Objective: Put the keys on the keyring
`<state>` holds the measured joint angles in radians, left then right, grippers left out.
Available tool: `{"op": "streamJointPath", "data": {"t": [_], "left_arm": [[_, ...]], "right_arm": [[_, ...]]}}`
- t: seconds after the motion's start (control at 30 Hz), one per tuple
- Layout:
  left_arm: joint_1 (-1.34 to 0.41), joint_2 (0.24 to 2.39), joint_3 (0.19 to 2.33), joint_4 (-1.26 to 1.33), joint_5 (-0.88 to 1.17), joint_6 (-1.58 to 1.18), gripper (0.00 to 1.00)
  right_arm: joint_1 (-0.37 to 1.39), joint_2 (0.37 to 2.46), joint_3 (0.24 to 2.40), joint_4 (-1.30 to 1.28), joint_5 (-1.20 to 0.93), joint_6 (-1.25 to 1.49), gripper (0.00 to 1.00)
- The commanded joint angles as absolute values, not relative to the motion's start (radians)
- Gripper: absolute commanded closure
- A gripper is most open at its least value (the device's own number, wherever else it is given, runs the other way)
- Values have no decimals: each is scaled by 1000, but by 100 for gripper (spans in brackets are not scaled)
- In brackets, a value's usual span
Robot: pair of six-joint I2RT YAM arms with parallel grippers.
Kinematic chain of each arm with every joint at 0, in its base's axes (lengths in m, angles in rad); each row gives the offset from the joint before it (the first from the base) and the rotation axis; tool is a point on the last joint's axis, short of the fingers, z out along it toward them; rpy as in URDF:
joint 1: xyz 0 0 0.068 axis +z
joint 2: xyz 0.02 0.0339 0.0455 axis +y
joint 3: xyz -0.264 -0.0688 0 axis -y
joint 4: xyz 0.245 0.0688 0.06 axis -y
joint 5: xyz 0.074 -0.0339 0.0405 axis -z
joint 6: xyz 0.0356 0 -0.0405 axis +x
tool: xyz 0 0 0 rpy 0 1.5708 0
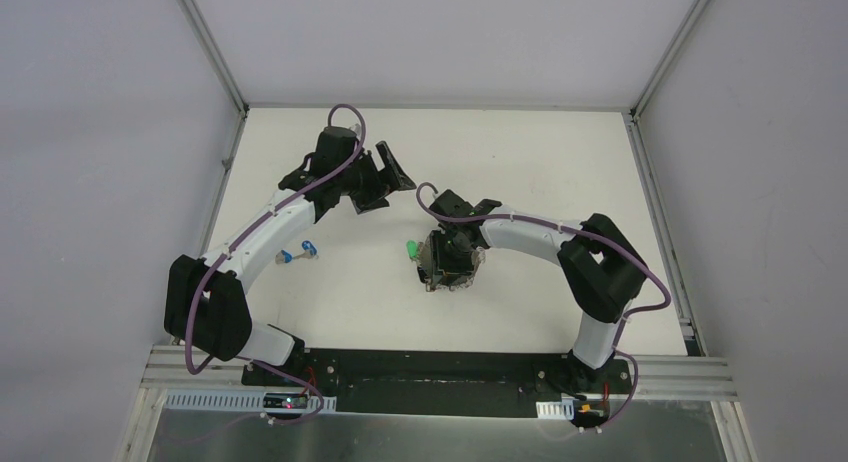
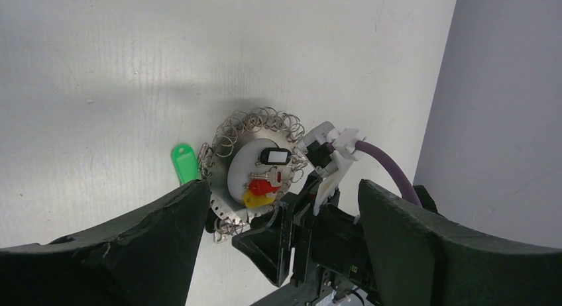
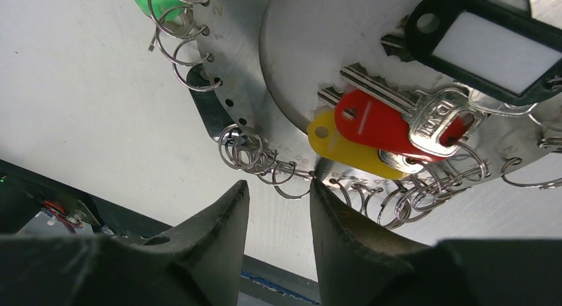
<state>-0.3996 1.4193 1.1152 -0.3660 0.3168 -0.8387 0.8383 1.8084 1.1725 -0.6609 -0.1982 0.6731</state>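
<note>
The keyring (image 2: 228,206), a silvery ring edged with small wire loops, lies flat on the white table around a white disc. A black tag (image 3: 487,44), a red key (image 3: 374,124) and a yellow key (image 3: 331,144) lie on it. A green key (image 2: 185,161) rests at its outer edge. Two blue keys (image 1: 300,252) lie loose beside the left arm. My right gripper (image 3: 278,187) hovers low at the ring's rim, jaws narrowly apart, with one wire loop (image 3: 291,185) between the tips. My left gripper (image 1: 388,174) hangs wide open above and behind the ring, holding nothing.
Grey walls enclose the table (image 1: 520,162) on the left, the back and the right. A black base rail (image 1: 440,377) runs along the near edge. A purple cable (image 2: 384,163) loops off the right wrist next to the ring.
</note>
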Motion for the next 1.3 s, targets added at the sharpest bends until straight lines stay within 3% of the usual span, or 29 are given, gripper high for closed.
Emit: {"op": "streamJointPath", "data": {"t": [0.0, 0.2, 0.33, 0.8, 1.27], "left_arm": [[-385, 1396, 1145, -337, 327, -850, 16], [-383, 1393, 1144, -337, 329, -850, 15], [-383, 1395, 1144, -337, 333, -851, 16], [-379, 1396, 1143, -347, 340, -847, 15], [-377, 1407, 1147, -347, 350, -849, 16]], "right_arm": [[838, 1807, 1180, -686, -181, 691, 59], [840, 1781, 1188, -715, -131, 638, 60], [841, 1759, 1188, -730, -109, 620, 67], [805, 1773, 1092, -615, -225, 734, 68], [790, 1684, 1111, -708, -112, 634, 100]]}}
